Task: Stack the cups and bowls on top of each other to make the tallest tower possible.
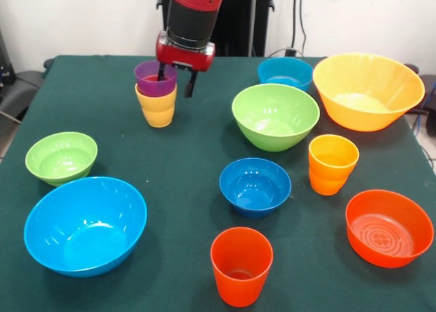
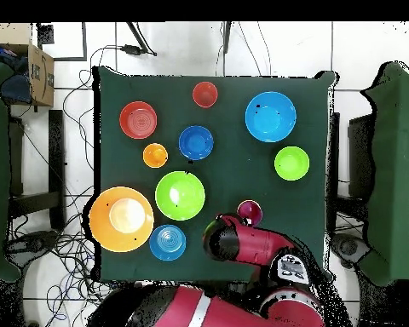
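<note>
A purple cup (image 1: pixel 153 86) sits nested in a yellow cup (image 1: pixel 157 111) at the back of the green table, left of centre, forming a short tower. My gripper (image 1: pixel 176 80) hangs over the purple cup's right rim, open, with one finger inside the cup and the other outside it. In the overhead view the purple cup (image 2: pixel 250 211) shows just beyond the arm, which hides the gripper. A red-orange cup (image 1: pixel 241 266) and an orange-yellow cup (image 1: pixel 332 164) stand alone. The bowls lie scattered: large green (image 1: pixel 275 116), dark blue (image 1: pixel 255 186), orange-red (image 1: pixel 389 227).
A large orange-yellow bowl (image 1: pixel 368 90) and a small light blue bowl (image 1: pixel 285 72) sit at the far right. A small green bowl (image 1: pixel 61 157) and a large light blue bowl (image 1: pixel 85 225) sit near the left edge.
</note>
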Action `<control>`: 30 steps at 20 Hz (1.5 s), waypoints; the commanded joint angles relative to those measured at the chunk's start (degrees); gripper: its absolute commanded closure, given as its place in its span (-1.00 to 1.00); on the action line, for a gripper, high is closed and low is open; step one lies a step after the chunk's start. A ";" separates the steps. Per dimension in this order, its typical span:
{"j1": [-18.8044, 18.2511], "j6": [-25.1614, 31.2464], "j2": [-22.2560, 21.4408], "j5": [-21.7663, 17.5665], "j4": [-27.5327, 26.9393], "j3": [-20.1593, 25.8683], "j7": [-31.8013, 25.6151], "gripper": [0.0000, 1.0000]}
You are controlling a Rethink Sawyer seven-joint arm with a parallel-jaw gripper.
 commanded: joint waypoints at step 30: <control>-7.62 -0.67 0.18 -6.30 -2.19 12.63 4.67 1.00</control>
